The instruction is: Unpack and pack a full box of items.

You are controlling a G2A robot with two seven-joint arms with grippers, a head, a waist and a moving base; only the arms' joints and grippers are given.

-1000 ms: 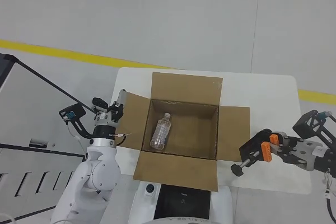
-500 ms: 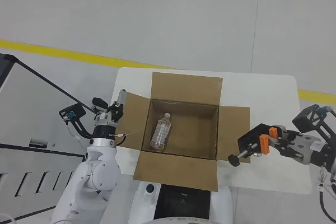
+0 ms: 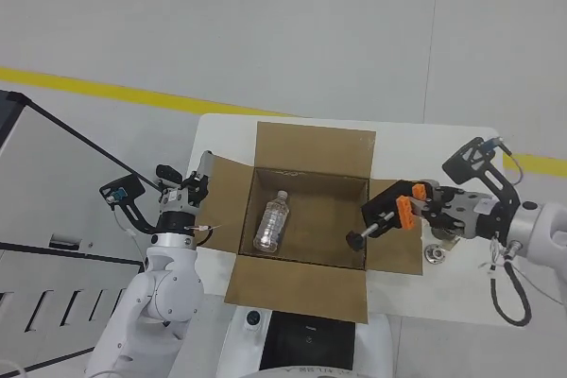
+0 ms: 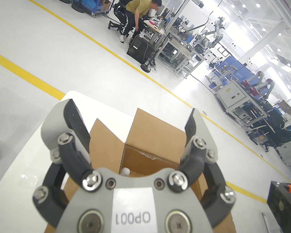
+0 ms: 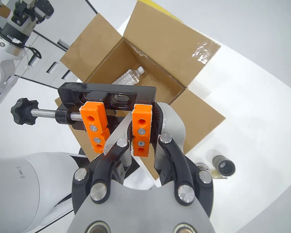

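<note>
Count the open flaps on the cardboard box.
4. One flap lies on the far side, one on the near side, one on the robot's left, and one on its right, partly under the clamp held by the right tool. None looks hidden.

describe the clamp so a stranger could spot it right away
Find the open cardboard box on the white table. Over its edge on the robot's right, the right gripper holds the clamp. Its black frame, two orange blocks and long screw with a black knob set it apart from the clear bottle in the box and the metal cylinder on the table.
</note>
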